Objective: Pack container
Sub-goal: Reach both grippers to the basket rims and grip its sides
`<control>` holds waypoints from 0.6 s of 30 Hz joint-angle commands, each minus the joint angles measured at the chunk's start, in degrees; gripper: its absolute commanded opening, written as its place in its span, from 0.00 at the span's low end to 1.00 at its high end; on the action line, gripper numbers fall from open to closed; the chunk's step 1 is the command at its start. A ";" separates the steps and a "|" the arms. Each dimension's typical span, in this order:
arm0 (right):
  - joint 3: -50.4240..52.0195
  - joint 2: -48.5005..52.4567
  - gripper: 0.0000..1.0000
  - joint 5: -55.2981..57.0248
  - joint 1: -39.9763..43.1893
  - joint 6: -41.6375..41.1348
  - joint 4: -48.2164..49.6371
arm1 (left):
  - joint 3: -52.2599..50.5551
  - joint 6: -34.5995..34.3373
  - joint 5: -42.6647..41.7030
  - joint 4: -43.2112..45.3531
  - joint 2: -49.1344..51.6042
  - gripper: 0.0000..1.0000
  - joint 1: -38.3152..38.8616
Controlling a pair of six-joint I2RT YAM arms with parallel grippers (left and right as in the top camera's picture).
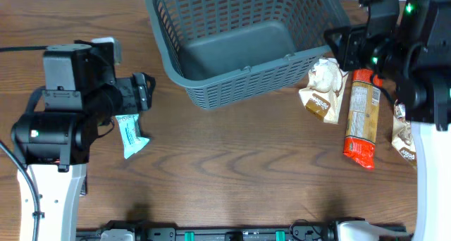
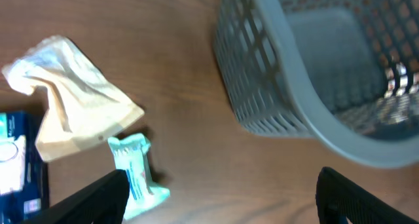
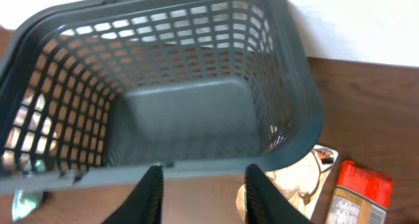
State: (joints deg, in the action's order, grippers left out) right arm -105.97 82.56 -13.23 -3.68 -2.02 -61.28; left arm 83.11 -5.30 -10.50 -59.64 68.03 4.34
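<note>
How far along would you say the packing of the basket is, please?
Nothing looks packed yet: the large dark grey plastic lattice basket is empty. In hand: the open left hand is by the teal wrapped snack bar, the right hand at the basket's rim. Left: that bar, two cream pouches, a crumpled cream bag, the blue pack and the red-orange packet, all on the table.

Nothing readable anywhere, folks. The orange-red pack carries a pale label panel of fine print, too small to make out. The teal wrapper shows some print, blurred beyond reading. The blue pack has white markings, cut off and illegible.
</note>
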 commanded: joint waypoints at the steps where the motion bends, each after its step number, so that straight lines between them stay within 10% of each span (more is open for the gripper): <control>1: -2.99 4.61 0.15 -0.76 1.25 -1.57 -0.68 | 3.52 0.76 5.03 -3.02 1.03 0.81 2.84; 5: -5.11 9.03 0.01 -0.76 1.25 -2.27 -0.87 | 7.50 0.74 6.67 -7.85 2.38 0.80 5.88; 13: -5.35 14.27 0.01 -0.70 1.25 -1.60 -0.87 | 8.85 0.50 6.64 -11.32 4.17 0.42 12.44; 18: -5.35 16.70 0.01 -0.04 1.25 -1.53 -0.87 | 8.85 0.39 6.67 -10.82 5.60 0.40 17.35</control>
State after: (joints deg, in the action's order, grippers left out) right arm -109.82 98.02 -13.39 -2.72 -3.46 -61.98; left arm 91.02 -4.69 -4.47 -70.50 72.71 19.75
